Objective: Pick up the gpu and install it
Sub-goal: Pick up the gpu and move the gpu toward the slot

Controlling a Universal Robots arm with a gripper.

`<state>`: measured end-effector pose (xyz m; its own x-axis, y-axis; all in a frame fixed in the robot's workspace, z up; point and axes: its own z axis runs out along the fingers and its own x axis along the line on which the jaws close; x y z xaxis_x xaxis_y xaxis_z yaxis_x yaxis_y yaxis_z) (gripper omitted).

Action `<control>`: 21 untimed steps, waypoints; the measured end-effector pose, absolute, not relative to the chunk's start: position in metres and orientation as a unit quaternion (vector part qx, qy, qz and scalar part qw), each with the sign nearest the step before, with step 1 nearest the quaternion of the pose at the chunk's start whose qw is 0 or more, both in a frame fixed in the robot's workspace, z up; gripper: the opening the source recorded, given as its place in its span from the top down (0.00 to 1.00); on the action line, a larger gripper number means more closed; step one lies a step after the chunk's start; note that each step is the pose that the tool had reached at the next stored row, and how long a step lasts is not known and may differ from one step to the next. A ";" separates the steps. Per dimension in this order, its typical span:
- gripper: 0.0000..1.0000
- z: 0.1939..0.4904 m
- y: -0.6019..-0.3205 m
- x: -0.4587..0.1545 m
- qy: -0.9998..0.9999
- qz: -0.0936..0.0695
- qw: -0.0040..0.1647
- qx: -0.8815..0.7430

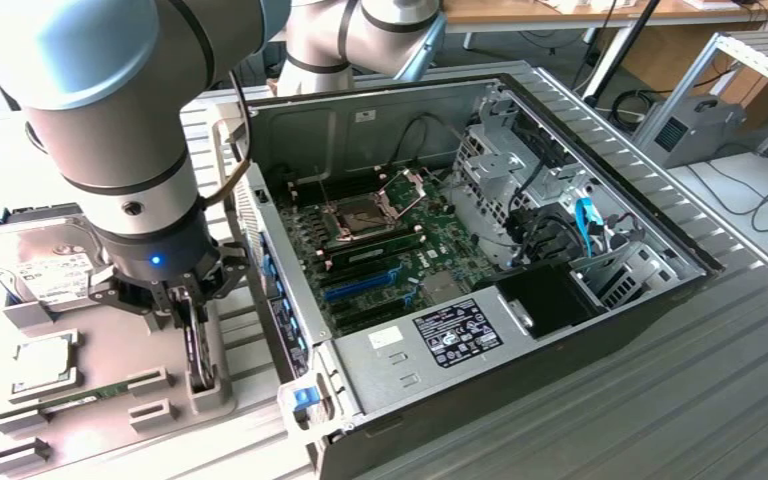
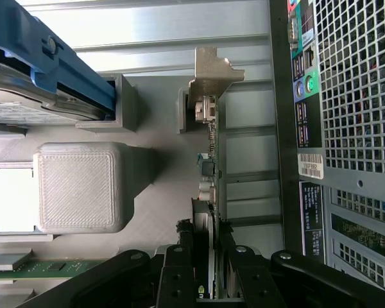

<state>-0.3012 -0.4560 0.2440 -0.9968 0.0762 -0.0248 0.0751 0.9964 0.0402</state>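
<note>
1. The gripper (image 1: 195, 335) (image 2: 204, 229) points straight down over the grey holder tray (image 1: 104, 440) (image 2: 160, 128), which lies on the ribbed metal surface (image 1: 704, 400) beside the open computer case (image 1: 357, 120) (image 2: 353, 96).
2. The gpu (image 1: 203, 365) (image 2: 208, 186) stands on its long edge in a slot along the tray's edge nearest the case, and from above it appears as a thin strip.
3. The gripper's jaws are mostly closed, one finger (image 2: 183, 256) on each flat face of the card. In the wrist view no gap shows between fingers and board, so the gripper has hold of the gpu.
4. The card's lower edge sits in the slot, so it has not been lifted out.
5. The silver end bracket (image 2: 212, 70) is at the end of the card far from the fingers, which clamp the other end.
6. On the same tray, a hard drive (image 1: 37, 268) (image 2: 25, 96) in a blue carrier (image 2: 64, 58) sits at the tray's far edge, well apart from the gpu.
7. A square processor chip (image 1: 41, 362) lies near the tray's middle, and a narrow green RAM stick (image 1: 91, 393) (image 2: 45, 266) rests in a slot just beyond it, towards the tray's near edge.
8. Inside the case, the green motherboard (image 1: 384, 240) lies exposed, with its blue and black expansion slots (image 1: 357, 287) near the case wall that faces the tray.
</note>
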 end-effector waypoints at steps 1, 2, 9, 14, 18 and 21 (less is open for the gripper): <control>0.74 0.244 -0.456 -0.301 0.999 0.019 0.013 0.038; 0.74 0.244 -0.455 -0.301 0.999 0.019 0.013 0.038; 0.74 0.245 -0.455 -0.301 0.999 0.019 0.013 0.038; 0.74 0.249 -0.455 -0.301 0.999 0.019 0.013 0.038; 0.74 0.249 -0.455 -0.301 0.999 0.019 0.013 0.038; 0.74 0.250 -0.455 -0.301 0.999 0.019 0.013 0.038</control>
<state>-0.3012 -0.4549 0.2503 -0.9968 0.0761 -0.0249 0.0751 0.9964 0.0391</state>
